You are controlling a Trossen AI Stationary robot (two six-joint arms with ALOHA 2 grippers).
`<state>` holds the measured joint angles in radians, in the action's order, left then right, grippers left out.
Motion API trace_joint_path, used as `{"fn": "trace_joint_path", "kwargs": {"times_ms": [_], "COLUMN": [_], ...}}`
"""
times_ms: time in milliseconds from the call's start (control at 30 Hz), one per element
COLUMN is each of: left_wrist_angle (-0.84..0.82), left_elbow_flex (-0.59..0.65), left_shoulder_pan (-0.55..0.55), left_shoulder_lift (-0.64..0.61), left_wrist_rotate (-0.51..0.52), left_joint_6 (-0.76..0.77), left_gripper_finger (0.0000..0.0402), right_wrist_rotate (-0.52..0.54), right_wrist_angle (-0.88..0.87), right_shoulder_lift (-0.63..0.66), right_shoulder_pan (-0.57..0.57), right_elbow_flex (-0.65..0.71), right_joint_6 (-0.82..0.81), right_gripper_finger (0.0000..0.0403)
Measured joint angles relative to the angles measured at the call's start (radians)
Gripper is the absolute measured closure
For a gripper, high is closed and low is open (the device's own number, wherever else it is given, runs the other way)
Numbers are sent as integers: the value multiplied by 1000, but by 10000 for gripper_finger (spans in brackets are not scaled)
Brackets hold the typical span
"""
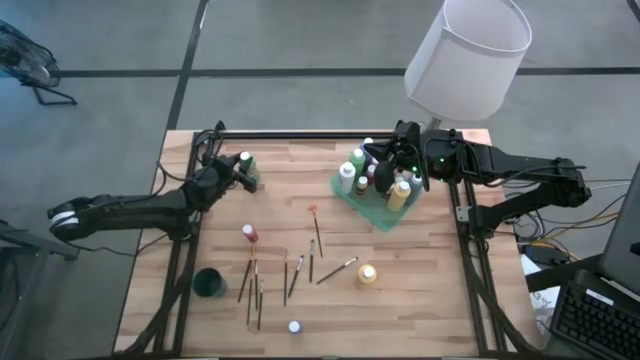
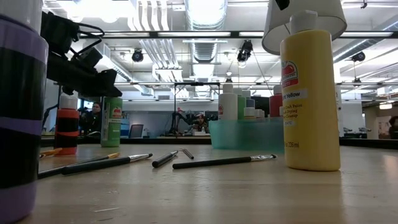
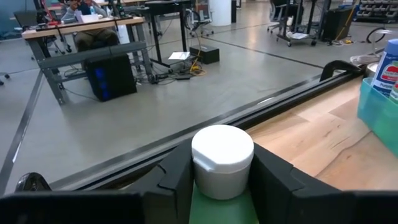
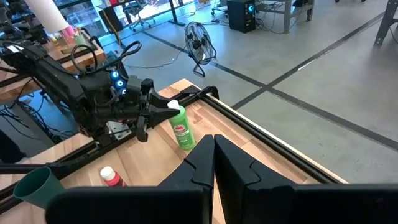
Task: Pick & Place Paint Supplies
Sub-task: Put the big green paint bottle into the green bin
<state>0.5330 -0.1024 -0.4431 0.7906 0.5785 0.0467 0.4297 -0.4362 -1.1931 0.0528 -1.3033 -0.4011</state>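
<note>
The left hand [image 1: 243, 170] grips the green bottle [image 1: 247, 168] at the counter's [image 1: 420, 290] ten o'clock; next, lift toward the tray [image 1: 382, 214], where the right hand [image 1: 405, 150] hovers shut, empty.

Open-plan robotics lab: polished concrete floor [image 3: 155, 106], exposed ceiling ducts [image 2: 205, 25], workbenches [image 3: 81, 31], floor fan [image 4: 200, 43].

Purple-banded container [image 2: 18, 112]: cropped by low view's edge. Green bottle [image 3: 222, 205]: held between fingers [image 3: 177, 177], body and cap showed.

Lighting: bright, even, from ceiling fixtures [image 2: 205, 12] at 12 o'clock; soft shadows; near bottle [image 2: 18, 112] at 9 o'clock blurred.
</note>
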Motion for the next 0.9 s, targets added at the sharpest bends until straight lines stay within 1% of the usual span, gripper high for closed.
{"fn": "trace_joint_path", "kwargs": {"times_ms": [167, 367, 900], "left_wrist_angle": [0, -1, -1], "left_elbow_flex": [0, 0, 0], "left_shoulder_pan": [0, 0, 0], "left_shoulder_lift": [0, 0, -1], "left_wrist_rotate": [-2, -4, -17], "left_joint_6": [1, 1, 1], "left_gripper_finger": [266, 274, 272], "right_wrist_rotate": [0, 0, 0], "right_wrist_angle": [0, 0, 0], "right_shoulder_lift": [0, 0, 0], "right_shoulder_pan": [0, 0, 1], "right_elbow_flex": [0, 0, 0], "right_joint_6": [0, 0, 0], "right_gripper_finger": [394, 394, 394]}}
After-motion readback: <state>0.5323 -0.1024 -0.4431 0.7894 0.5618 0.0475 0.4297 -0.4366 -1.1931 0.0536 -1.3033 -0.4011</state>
